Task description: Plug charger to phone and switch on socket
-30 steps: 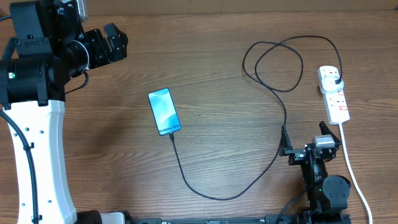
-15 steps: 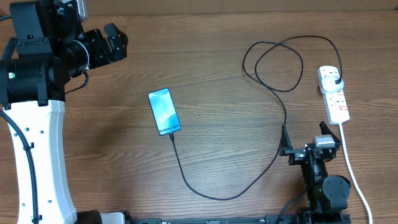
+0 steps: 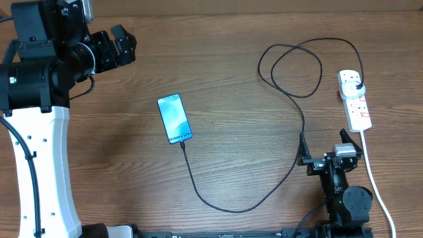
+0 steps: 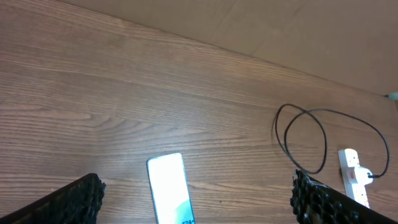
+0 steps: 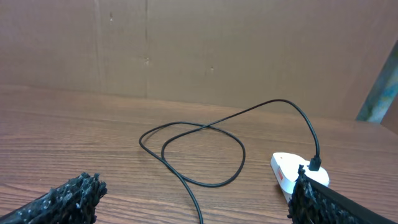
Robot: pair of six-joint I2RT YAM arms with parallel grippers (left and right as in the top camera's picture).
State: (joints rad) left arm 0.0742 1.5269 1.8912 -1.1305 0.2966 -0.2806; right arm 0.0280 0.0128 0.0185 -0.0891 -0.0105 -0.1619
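Both sets of jaws are spread wide, holding nothing. Left jaws hang over the tabletop (image 3: 231, 73), with the phone (image 4: 168, 190) lying flat ahead, lined up with the gap between them. The charger (image 5: 277, 101) tip meets the phone's text end. The cable loops around ahead of the right jaws, and its black plug sits in the socket (image 5: 287, 175), just beyond their right-hand finger. Can't tell the switch position.

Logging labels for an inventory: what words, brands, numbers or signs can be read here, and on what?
"Galaxy S24": small dark print at the lower end of the phone screen, barely legible overhead.
Red marks on the socket: too small to read.
Nothing else legible.
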